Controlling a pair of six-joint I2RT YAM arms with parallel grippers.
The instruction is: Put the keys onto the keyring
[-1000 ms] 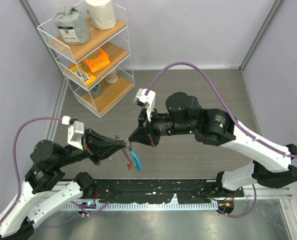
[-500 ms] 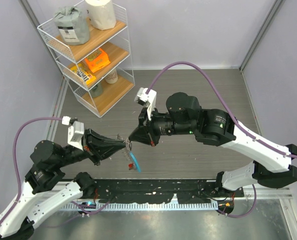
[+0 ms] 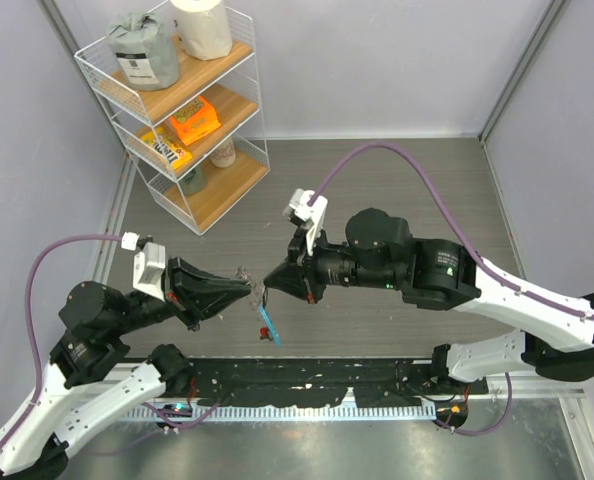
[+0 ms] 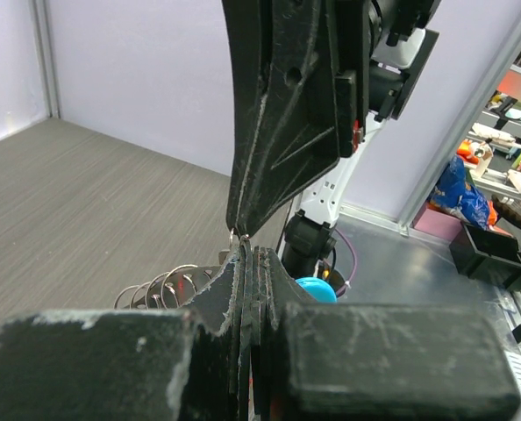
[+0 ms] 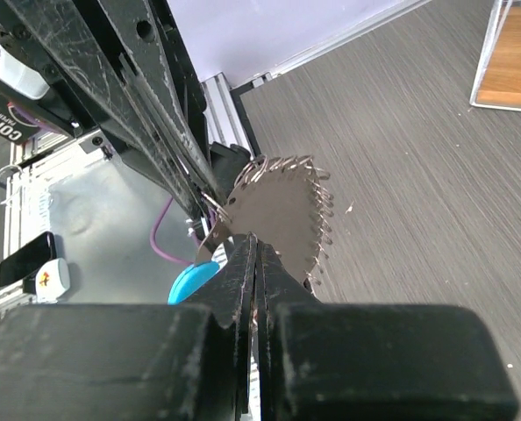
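My left gripper [image 3: 249,290] and right gripper [image 3: 268,283] meet tip to tip above the grey floor. In the right wrist view my right gripper [image 5: 253,246] is shut beside the keys [image 5: 281,213], a silvery toothed fan standing just above its fingertips. The thin keyring [image 5: 215,209] joins the fan to the left gripper's tip, and its blue tag [image 5: 193,282] hangs below. In the left wrist view my left gripper [image 4: 247,261] is shut at the keyring, with the keys [image 4: 160,285] to its left and the blue tag [image 4: 314,288] behind. The blue tag [image 3: 268,326] dangles in the top view. The red tag shows there too.
A white wire shelf rack [image 3: 239,95] with packets and jars stands at the back left. A black rail [image 3: 307,385] runs along the near edge between the arm bases. Purple cables loop over both arms.
My right arm has shifted right and a little nearer, its tip still at the left gripper's tip. The blue tag has swung and hangs narrower. The left arm has barely moved.
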